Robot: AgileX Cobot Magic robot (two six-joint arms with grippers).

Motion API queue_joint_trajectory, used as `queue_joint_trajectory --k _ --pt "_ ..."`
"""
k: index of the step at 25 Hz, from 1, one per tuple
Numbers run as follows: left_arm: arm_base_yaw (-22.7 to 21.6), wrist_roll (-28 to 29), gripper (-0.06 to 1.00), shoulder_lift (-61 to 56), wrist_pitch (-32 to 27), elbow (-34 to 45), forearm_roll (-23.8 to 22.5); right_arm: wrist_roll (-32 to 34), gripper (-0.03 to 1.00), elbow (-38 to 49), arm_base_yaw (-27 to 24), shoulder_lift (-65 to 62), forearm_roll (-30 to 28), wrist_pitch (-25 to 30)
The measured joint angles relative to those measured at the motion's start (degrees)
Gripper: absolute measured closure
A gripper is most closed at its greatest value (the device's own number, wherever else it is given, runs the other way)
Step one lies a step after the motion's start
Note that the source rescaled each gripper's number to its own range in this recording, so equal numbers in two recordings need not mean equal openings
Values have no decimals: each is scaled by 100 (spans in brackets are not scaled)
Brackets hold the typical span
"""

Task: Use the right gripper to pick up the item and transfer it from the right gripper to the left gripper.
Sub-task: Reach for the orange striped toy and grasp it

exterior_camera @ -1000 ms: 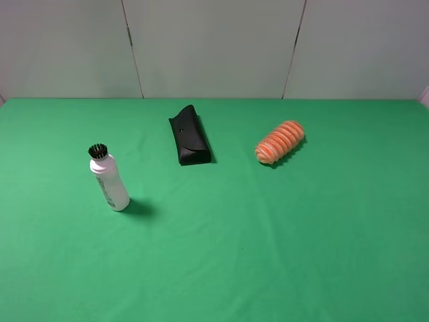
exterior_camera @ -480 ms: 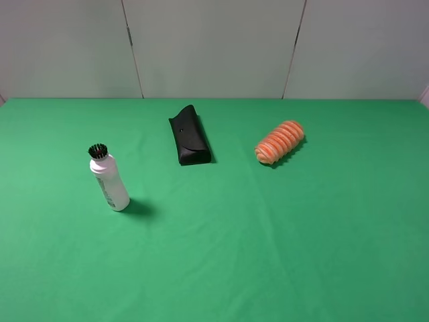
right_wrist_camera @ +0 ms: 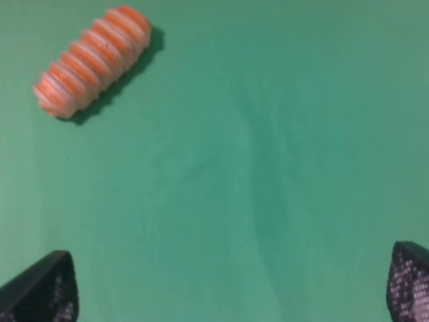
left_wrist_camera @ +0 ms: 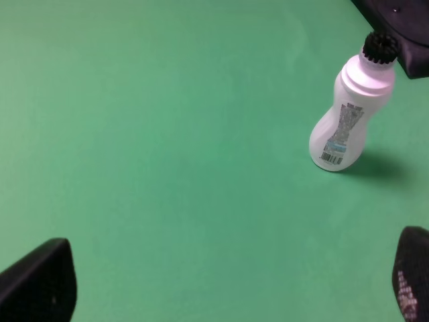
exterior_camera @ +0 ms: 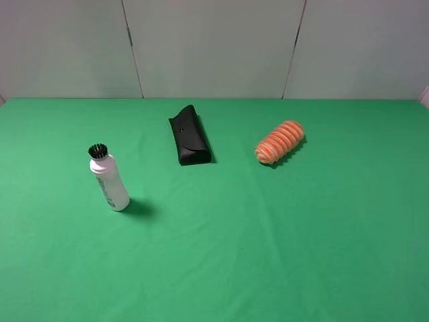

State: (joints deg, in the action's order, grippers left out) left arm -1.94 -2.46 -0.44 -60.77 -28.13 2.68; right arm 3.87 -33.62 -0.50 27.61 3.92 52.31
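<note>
- Plainly, the item, a ridged roll striped orange and cream, lies on its side on the green cloth, well ahead of the right gripper and touching neither of its jaws.
- It sits off the jaws' centre line, out beyond one of the fingers rather than in the gap between them, with its long axis slanted across the jaws' heading.
- Jaws of the right gripper are released and spread wide; only bare cloth shows between the two black tips.
- Jaws of the left gripper are released too, spread wide with only bare cloth between them.
- Ahead of the left jaws, and out beyond one finger, a white bottle with a black brush cap stands upright, well apart from both tips.
- Farther from the left jaws, past the bottle's cap, lies a flat black case, only a corner of it showing from the wrist.
- From the high camera the case rests between bottle and item, apart from both; neither gripper shows there.
</note>
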Motion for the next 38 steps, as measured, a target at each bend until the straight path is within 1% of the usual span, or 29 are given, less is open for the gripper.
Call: queue_joint_trajectory --k 2,5,7,10,13,17,19,21,25,29,32,38 --pt "0 0 -6 0 0 0 0 2 -3 -154 0 697 115 -145" --pt "0 0 -6 0 0 0 0 -30 -3 -346 36 1830 457 -344" --pt "0 0 -6 0 0 0 0 -105 -3 -509 253 2511 614 -426" --pt "0 0 -6 0 0 0 0 -131 -3 -891 682 3539 696 -466" --pt "0 0 -6 0 0 0 0 17 -3 -1416 993 4499 701 -538" --pt "0 0 -6 0 0 0 0 486 -3 -2118 1281 5581 701 -611" --pt "0 0 -6 0 0 0 0 709 -3 -2465 1333 6050 712 -651" --pt "0 0 -6 0 0 0 0 1021 -3 -2758 1339 6436 713 -740" --pt "0 0 -6 0 0 0 0 1789 -3 -3237 1538 7085 570 -1045" --pt "0 0 -6 0 0 0 0 2361 -3 -3642 1786 7617 318 -1217" --pt "0 0 -6 0 0 0 0 2785 -3 -3972 1966 7992 61 -1217" --pt "0 0 -6 0 0 0 0 3928 -3 -4603 2213 8468 -652 -1114"
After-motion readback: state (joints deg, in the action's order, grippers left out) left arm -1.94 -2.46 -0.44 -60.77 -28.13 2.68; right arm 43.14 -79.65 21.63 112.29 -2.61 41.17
